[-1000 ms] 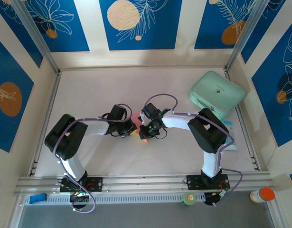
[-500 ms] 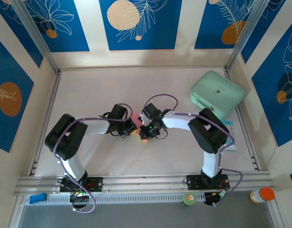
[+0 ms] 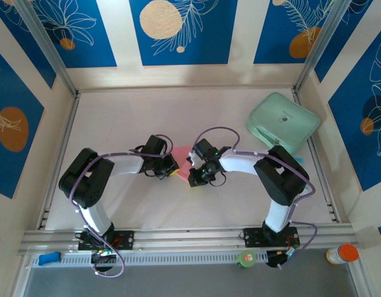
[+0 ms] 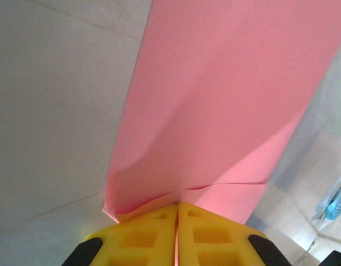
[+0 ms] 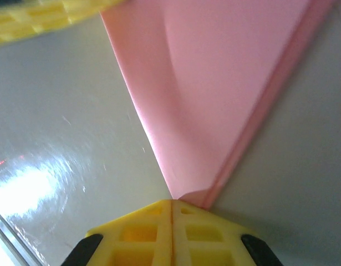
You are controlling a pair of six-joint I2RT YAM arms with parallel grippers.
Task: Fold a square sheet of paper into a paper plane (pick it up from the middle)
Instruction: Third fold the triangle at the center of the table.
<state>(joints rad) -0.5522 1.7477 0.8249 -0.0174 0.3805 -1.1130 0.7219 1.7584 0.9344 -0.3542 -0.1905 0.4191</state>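
Note:
The salmon-pink sheet of paper (image 3: 183,159) is folded into a layered, pointed shape and hangs stretched between both grippers just above the table's middle. My left gripper (image 3: 173,168) is shut on one end. In the left wrist view its yellow fingertips (image 4: 142,233) pinch the paper (image 4: 225,100) where two layers meet at a crease. My right gripper (image 3: 194,179) is shut on the opposite narrow tip. In the right wrist view the paper (image 5: 214,83) widens away from the closed yellow fingertips (image 5: 203,233), with a folded edge along its right side.
A mint-green pad (image 3: 284,122) lies at the back right near the wall. A blue-and-white packet (image 3: 302,171) lies beside the right arm. An orange-capped bottle (image 3: 342,253) stands off the table at the front right. Walls enclose three sides.
The right gripper has pulled to the right, away from the left one. More of the pink paper now shows between the two grippers. The left arm has hardly moved.

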